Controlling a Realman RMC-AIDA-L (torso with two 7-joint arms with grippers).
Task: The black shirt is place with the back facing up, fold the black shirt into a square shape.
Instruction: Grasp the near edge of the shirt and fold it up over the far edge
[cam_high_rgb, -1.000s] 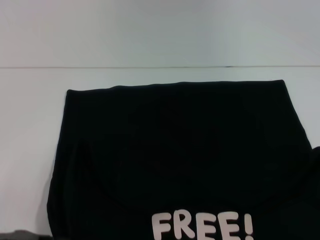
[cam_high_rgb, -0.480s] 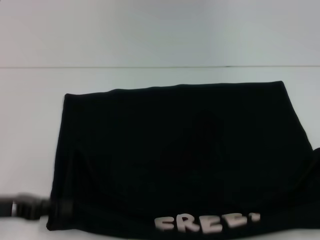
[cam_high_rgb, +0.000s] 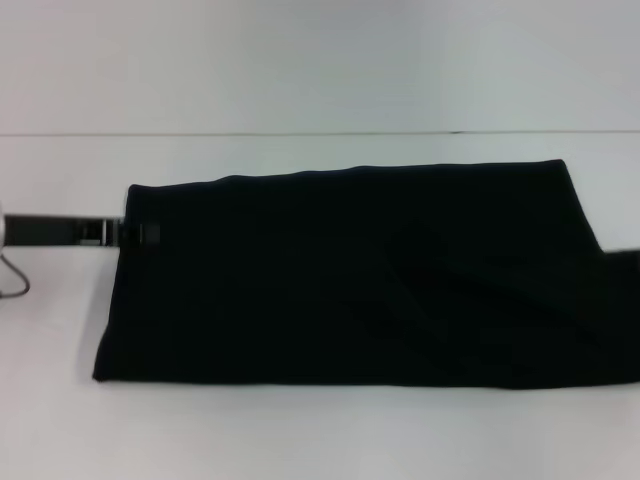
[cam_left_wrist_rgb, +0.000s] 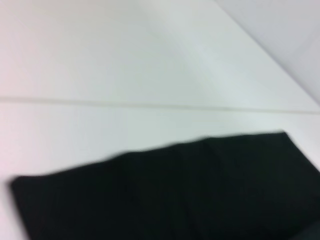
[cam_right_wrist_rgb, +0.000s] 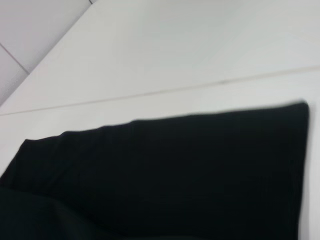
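1. shirt status first: the black shirt (cam_high_rgb: 350, 275) shows as a wide, low rectangle over the white table, its near part held up off it, with a straight fold line along its near edge and no print showing on top. my read is that a lengthwise fold is still carrying the near half over the far half, so the step in hand is the tail end of that fold.

2. left gripper (cam_high_rgb: 130, 233) reaches in from the table's left side in the head view, with its dark tip right at the shirt's far-left corner. the fingers are shut, pinching the cloth, though it's faint, black on black.

3. right gripper isn't visible in any view. the shirt's right end runs off the edge of the head view, so whatever's happening there is hidden. both wrist views show only the cloth and bare table, no fingers.

4. there's a diagonal ridge (cam_high_rgb: 470, 275) in the right half where the top layer looks a bit bunched rather than flat.

5. next move, as i'd judge it: it's still much wider than deep, so getting to a square needs a crosswise fold, one end carried over toward the other. that calls for clean grabs on an end's corners through both layers, otherwise the top layer slides and that ridge gets worse.
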